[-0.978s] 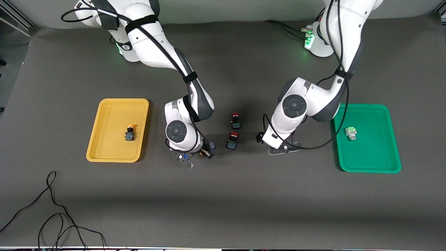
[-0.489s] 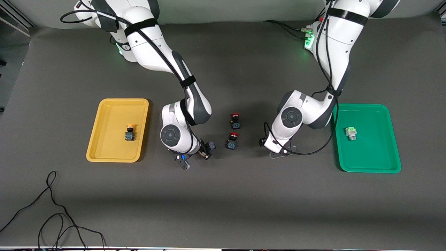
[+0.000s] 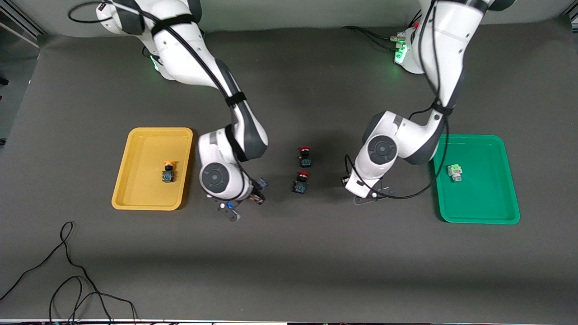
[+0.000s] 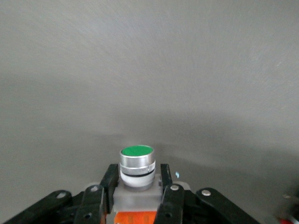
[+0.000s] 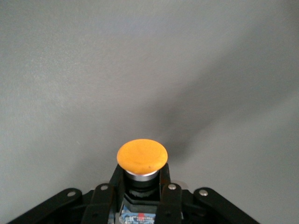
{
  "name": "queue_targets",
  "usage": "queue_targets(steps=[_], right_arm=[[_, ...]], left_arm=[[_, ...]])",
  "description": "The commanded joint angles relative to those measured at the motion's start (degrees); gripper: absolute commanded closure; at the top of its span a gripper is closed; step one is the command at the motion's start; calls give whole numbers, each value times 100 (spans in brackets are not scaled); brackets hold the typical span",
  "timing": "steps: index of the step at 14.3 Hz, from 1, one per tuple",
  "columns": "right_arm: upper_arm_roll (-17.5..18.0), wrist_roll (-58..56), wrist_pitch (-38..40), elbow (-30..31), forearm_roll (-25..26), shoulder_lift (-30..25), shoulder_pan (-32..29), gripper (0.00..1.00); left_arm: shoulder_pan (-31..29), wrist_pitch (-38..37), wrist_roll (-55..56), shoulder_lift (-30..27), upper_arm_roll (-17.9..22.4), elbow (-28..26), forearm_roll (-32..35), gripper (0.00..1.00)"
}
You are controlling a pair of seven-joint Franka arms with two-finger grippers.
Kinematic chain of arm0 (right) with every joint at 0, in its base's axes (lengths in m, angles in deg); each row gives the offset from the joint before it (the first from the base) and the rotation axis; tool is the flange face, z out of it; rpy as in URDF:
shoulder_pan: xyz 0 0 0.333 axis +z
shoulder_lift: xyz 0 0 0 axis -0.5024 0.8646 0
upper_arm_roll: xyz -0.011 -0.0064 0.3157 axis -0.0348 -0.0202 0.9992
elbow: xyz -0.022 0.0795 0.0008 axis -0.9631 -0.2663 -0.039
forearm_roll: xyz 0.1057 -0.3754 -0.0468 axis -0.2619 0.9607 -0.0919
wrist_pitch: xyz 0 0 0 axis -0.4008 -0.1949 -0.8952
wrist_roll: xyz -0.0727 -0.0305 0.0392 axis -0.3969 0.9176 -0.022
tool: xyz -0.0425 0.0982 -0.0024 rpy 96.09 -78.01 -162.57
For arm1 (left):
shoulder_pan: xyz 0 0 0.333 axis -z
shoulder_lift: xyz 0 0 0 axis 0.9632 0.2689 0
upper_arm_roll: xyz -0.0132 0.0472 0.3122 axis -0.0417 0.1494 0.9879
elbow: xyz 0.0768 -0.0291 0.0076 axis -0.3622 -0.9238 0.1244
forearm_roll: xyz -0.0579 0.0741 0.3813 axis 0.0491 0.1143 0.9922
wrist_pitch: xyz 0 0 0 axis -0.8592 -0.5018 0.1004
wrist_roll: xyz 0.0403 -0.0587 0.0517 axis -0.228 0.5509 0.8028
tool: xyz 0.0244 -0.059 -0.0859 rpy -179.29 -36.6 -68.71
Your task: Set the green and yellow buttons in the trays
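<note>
- The right end effector (image 5: 140,198) was pinching a yellow-capped button (image 5: 141,157) by its black-blue body, cap pointing toward the wrist camera.
- In the front view the right end effector (image 3: 253,195) hung over bare tabletop (image 3: 289,262), just beside the yellow tray (image 3: 124,201) on the side toward the table's middle.
- The yellow tray lay from that end effector toward the right arm's end of the tabletop; its nearest rim was close, and the right arm was plainly the nearer arm to it. Judged: the coming move was a short sideways carry over that rim.
- One yellow-capped button in the yellow tray (image 3: 168,172) lay near the tray's middle, leaving bare floor around it.
- The left end effector (image 4: 138,193) was pinching a green-topped silver button (image 4: 137,163) by its pale body, top facing toward the wrist camera.
- In the front view the left end effector (image 3: 371,195) hung over bare tabletop, near the green tray (image 3: 478,220) but apart from it.
- The green tray lay from it toward the left arm's end of the tabletop; the left arm was the nearer one.
- A white-silver button (image 3: 454,172) already lay in the green tray.
- Two red-capped switches (image 3: 302,175) stood on the tabletop between the two end effectors, in neither tray.
</note>
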Motion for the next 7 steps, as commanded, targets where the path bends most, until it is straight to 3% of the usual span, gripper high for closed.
queue_targets(steps=[1, 3, 7], right_arm=[[-432, -1633, 1099, 129, 583, -743, -24, 100], [-653, -2907, 1462, 234, 1007, -1139, -84, 100], [-1566, -4940, 1420, 1024, 1026, -1808, -85, 100]], left_arm=[[-489, -1199, -168, -864, -46, 208, -180, 100], [-1007, -1753, -1131, -1356, 7, 104, -365, 100], [-2789, -2617, -4083, -1771, 33, -116, -69, 100]])
